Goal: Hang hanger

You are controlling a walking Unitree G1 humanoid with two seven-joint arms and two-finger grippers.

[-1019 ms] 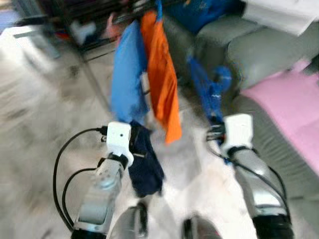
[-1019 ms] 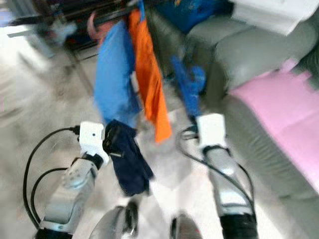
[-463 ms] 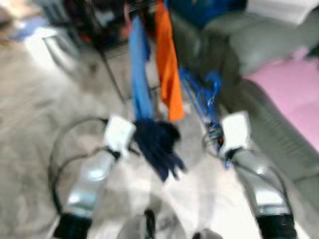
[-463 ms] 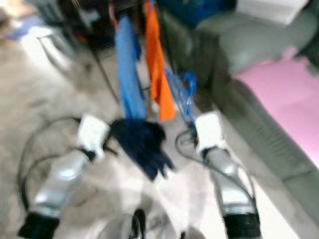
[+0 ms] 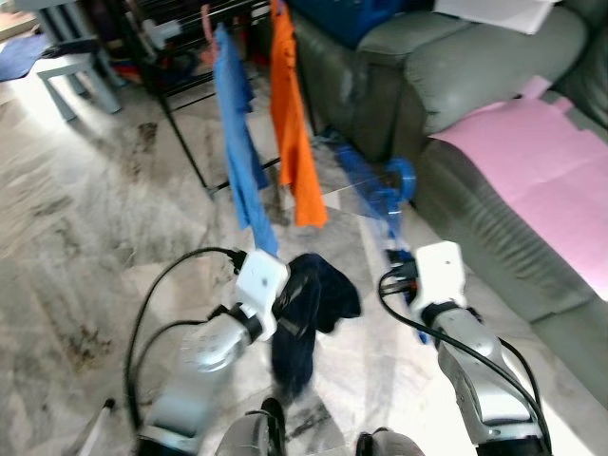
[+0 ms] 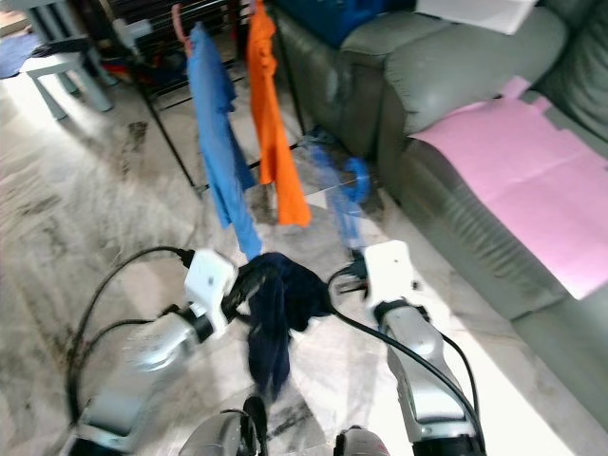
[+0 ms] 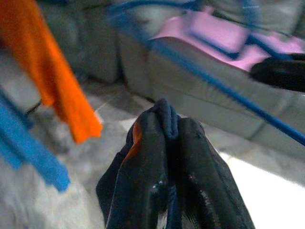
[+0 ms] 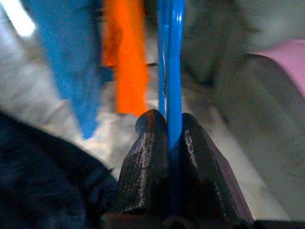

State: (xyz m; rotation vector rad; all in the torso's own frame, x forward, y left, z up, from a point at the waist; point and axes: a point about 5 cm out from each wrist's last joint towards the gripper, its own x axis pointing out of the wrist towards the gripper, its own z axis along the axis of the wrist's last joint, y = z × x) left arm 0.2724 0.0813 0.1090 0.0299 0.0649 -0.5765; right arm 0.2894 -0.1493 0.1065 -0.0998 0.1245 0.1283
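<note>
While the right gripper (image 8: 167, 143) pinches the blue hanger (image 5: 380, 195), the hanger isn't hung yet. Left gripper (image 7: 167, 129) clamps a dark garment (image 5: 304, 304); the drying rack (image 5: 166, 114) stands ahead.

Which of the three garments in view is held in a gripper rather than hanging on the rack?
The dark navy garment, pinched in the left gripper. The light blue garment and the orange garment hang from the rack.
</note>
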